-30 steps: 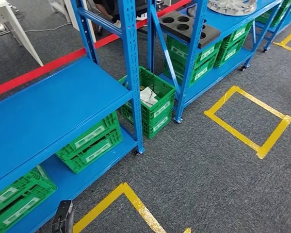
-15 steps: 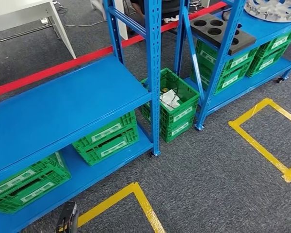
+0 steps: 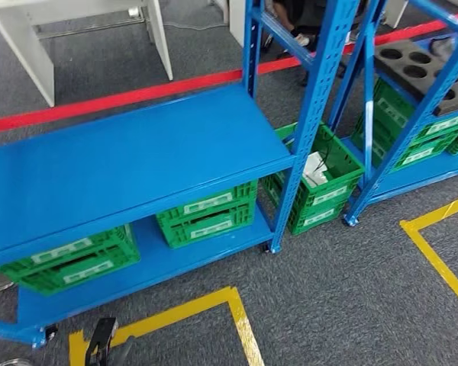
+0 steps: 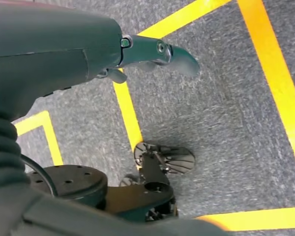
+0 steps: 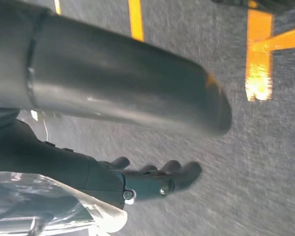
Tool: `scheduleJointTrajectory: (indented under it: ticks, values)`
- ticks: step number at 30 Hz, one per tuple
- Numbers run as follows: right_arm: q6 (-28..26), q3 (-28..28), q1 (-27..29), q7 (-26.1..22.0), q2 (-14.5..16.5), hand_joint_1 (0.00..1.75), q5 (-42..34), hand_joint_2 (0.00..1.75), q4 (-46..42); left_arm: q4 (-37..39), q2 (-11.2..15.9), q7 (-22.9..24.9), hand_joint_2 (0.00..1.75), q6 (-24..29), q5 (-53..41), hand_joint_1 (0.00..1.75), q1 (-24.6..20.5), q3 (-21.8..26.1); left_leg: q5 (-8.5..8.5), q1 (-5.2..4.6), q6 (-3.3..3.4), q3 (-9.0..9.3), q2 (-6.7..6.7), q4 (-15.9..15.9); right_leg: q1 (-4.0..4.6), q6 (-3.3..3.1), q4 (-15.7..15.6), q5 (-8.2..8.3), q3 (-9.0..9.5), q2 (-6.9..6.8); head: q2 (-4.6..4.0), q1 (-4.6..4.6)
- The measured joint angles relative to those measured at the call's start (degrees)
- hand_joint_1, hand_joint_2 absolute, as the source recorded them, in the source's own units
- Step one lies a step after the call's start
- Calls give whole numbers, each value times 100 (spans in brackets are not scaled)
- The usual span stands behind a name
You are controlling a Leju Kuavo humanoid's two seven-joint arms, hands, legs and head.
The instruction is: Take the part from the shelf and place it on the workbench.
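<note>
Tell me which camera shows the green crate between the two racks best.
The head view: the green crate sits on the carpet between the blue racks, with something white inside. Both wrist views face carpet and yellow tape instead.

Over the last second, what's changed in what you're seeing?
The camera has turned, so the whole scene slides right in the head view: the near blue shelf now sits centred, and the black holed tray has slid to the right edge. The things themselves have not moved. The left hand and right hand hang over the carpet holding nothing, fingers extended.
</note>
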Motion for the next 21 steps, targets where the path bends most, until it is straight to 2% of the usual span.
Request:
scheduleJointTrajectory:
  ticks: [1,2,3,4,5,6,7,8,9,11,13,15,17,18,19,20,21]
  values:
    - [-13,34,-1,-4,-15,0,-34,0,12,4,1,-11,175,6,15,0,-18,-11,-1,9,15,4,-71,-5,-7,17,391,-147,-217,130,0,5]
    - [-26,65,-1,-9,-33,0,-76,0,28,9,2,-21,175,11,33,0,-29,-25,-6,13,21,7,-142,-3,-10,33,755,-247,-442,184,0,8]
    - [-39,97,-3,-12,-49,0,-118,0,45,14,2,-28,175,15,58,0,-28,-42,-15,15,23,17,-205,1,-10,47,970,-247,-606,201,0,7]
    - [-52,127,-8,-18,-61,0,-156,0,62,20,2,-32,175,18,77,0,-24,-62,-28,19,17,33,-259,6,-13,59,959,-122,-668,205,0,7]
    - [-61,156,-16,-26,-73,0,-182,0,74,26,1,-33,175,20,94,0,-21,-83,-48,26,3,55,-308,16,-18,67,725,105,-618,206,0,8]
    - [-68,180,-28,-34,-83,0,-197,0,83,31,1,-34,175,21,107,0,-20,-101,-75,35,-23,76,-346,35,-29,75,349,354,-490,220,0,8]
    - [-73,204,-42,-40,-89,0,-207,0,93,36,2,-35,175,21,113,0,-23,-113,-107,32,-57,86,-378,66,-33,79,-14,525,-347,253,0,14]
    - [-81,225,-58,-45,-94,0,-210,0,102,39,4,-36,175,22,121,0,-26,-120,-132,28,-90,84,-404,97,-36,59,-283,617,-222,288,0,16]
    - [-89,244,-71,-49,-98,0,-213,0,109,43,7,-37,175,24,129,0,-27,-123,-148,22,-119,73,-421,121,-36,31,-422,627,-154,320,0,20]
    - [-101,275,-82,-50,-101,0,-218,0,125,52,12,-38,175,28,142,0,-26,-132,-149,19,-160,53,-448,134,-31,-57,-459,600,-116,331,0,23]
    - [-103,300,-85,-46,-103,0,-252,0,135,60,11,-39,175,28,150,0,-26,-150,-222,22,-212,22,-401,219,-47,-130,-478,608,-103,300,0,12]
    - [-110,323,-97,-26,-103,0,-364,87,147,66,14,-42,175,10,188,0,-44,-168,-491,38,-283,-176,-288,672,-63,-186,-494,606,-83,257,0,-19]
    - [-128,357,-118,11,-103,0,-554,175,189,73,22,-55,175,-32,267,0,-66,-203,-809,69,-337,-533,-222,1412,-61,-211,-493,591,-73,212,0,-37]
    - [-138,381,-132,21,-103,0,-662,175,223,78,28,-68,175,-60,317,0,-71,-230,-864,87,-359,-662,-215,1666,-62,-221,-492,582,-64,192,0,-38]
    - [-147,405,-148,13,-103,0,-780,175,260,85,32,-88,175,-91,361,0,-72,-262,-801,109,-386,-701,-212,1723,-64,-231,-491,572,-51,177,0,-37]
    - [-157,424,-167,-13,-102,0,-895,175,297,93,37,-113,175,-122,401,0,-75,-292,-631,137,-420,-633,-211,1557,-69,-239,-491,560,-31,169,0,-36]
    - [-174,439,-190,-47,-102,0,-995,175,332,100,44,-135,175,-145,430,0,-82,-323,-390,171,-462,-476,-207,1209,-76,-244,-490,545,-5,166,0,-36]
